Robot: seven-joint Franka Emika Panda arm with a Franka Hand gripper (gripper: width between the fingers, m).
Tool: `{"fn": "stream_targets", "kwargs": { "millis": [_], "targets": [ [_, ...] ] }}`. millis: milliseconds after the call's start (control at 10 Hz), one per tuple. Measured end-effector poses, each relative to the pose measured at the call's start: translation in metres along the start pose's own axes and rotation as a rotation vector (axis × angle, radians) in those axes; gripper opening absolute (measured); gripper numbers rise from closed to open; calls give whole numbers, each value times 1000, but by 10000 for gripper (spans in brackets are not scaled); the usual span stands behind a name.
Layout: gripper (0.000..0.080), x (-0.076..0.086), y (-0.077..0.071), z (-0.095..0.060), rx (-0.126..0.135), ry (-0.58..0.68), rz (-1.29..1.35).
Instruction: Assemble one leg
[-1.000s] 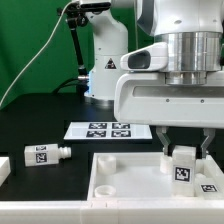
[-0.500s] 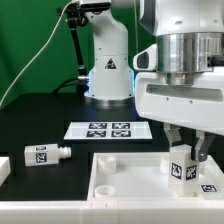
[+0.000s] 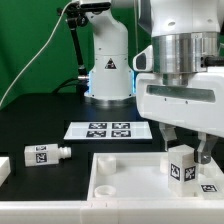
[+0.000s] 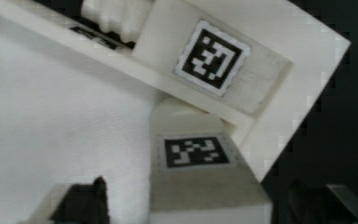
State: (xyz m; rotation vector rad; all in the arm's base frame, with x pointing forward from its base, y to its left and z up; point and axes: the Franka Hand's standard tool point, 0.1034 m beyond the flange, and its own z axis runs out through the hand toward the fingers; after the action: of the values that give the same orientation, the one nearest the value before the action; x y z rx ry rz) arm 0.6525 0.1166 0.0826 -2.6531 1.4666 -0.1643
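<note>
My gripper (image 3: 186,158) is opening around a small white leg (image 3: 181,166) with a black-and-white tag on its side. The leg is upright over the right part of the big white tray-like panel (image 3: 125,182). I cannot tell whether the leg's lower end touches the panel. In the wrist view the leg (image 4: 201,160) sits between the two dark fingers (image 4: 83,202), with the panel's tagged edge (image 4: 247,95) just beyond it. A second leg (image 3: 44,154) lies on its side on the black table at the exterior view's left.
The marker board (image 3: 108,129) lies flat behind the panel. A white part (image 3: 3,170) shows at the far left edge. The arm's white base (image 3: 108,65) stands at the back before a green backdrop. The panel carries a tag (image 3: 208,187) near its right end.
The gripper has turned in place with the leg between its fingers. The lying leg and the panel have not moved.
</note>
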Motion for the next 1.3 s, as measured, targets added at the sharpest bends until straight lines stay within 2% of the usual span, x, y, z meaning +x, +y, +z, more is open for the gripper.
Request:
{"fn": "stream_targets", "kwargs": {
  "millis": [100,200,300,800,1100,1300],
  "targets": [
    [569,0,0,0,-2,2,-105],
    [633,-1,0,0,-13,6,-215],
    [645,-2,0,0,-18,10,-334],
    [648,1,0,-1,-23,12,-719],
    [648,7,3,1,-37,14,-1064],
    [648,6,1,1,-39,23,-1140]
  ]
}}
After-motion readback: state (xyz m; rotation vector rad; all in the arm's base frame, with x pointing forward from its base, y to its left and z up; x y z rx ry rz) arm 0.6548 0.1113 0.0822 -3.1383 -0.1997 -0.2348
